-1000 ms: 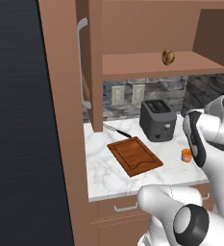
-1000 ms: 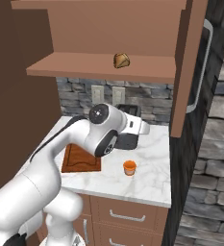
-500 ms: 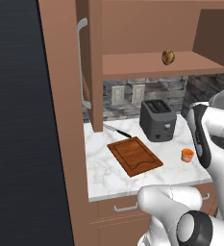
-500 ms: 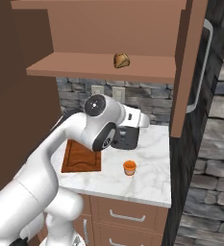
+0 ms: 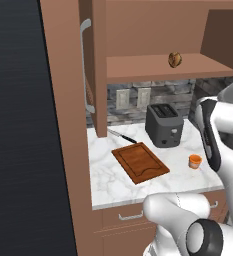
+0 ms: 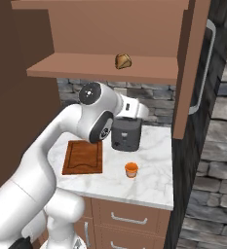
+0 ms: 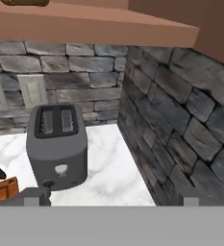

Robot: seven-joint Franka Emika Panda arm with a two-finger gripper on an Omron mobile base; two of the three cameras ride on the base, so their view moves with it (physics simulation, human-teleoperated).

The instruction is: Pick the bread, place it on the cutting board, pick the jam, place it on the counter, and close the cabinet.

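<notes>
Nothing of your task looks finished apart from the jam. The bread sits on the open cabinet's shelf, above the toaster, so it has yet to be picked. The board lies bare on the desk, left of the toaster, with a knife just behind it. The jam stands on the desk in front of the toaster, well apart from the board, so that step seems already met. The cabinet door stands open, its bar handle facing out; closing it is left. Your arm is raised, its wrist near the toaster's top in the right base view. The hand camera looks down at the toaster and the stone wall corner, with the shelf's front edge above. Your gripper shows as two small tips at the bottom of that view, spread wide apart and holding nothing. Judged from this, the bread pick comes next.
</notes>
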